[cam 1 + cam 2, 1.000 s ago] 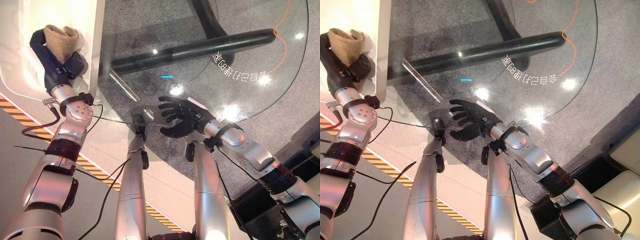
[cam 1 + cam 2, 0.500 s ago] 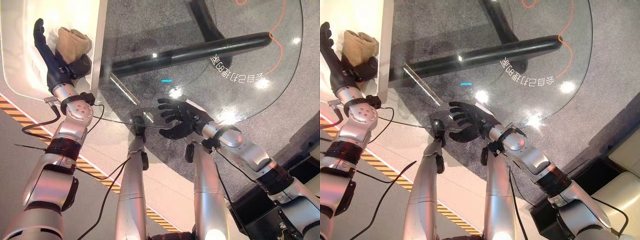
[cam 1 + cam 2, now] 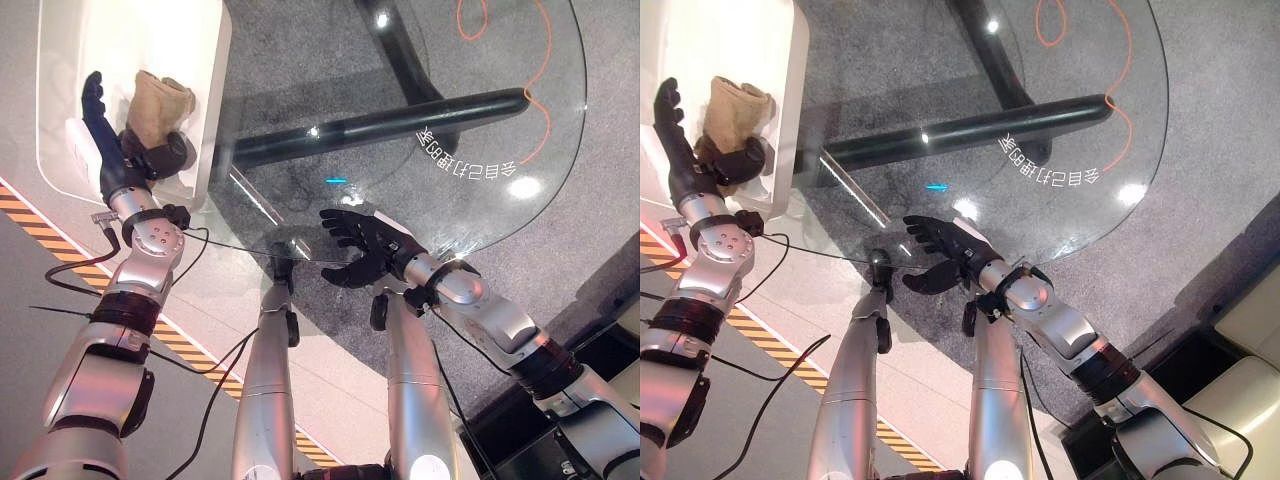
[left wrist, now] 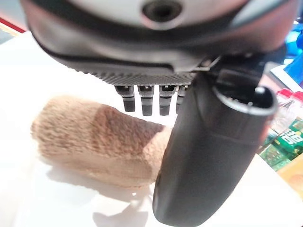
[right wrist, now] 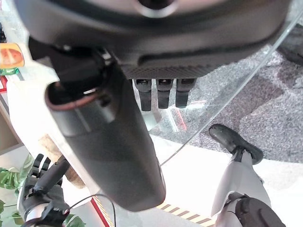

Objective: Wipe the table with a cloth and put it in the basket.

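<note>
Cloth [image 3: 158, 103] in white basket [image 3: 70, 150]

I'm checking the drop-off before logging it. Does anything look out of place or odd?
Nothing stands out. The cloth lies bunched in the white basket, with the open left hand beside it. The right hand hovers open at the glass table.

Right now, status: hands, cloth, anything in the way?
Left hand open, fingers straight, beside the cloth. Cloth lies in the white basket, released. Right hand open over the glass table. Nothing in the way.
</note>
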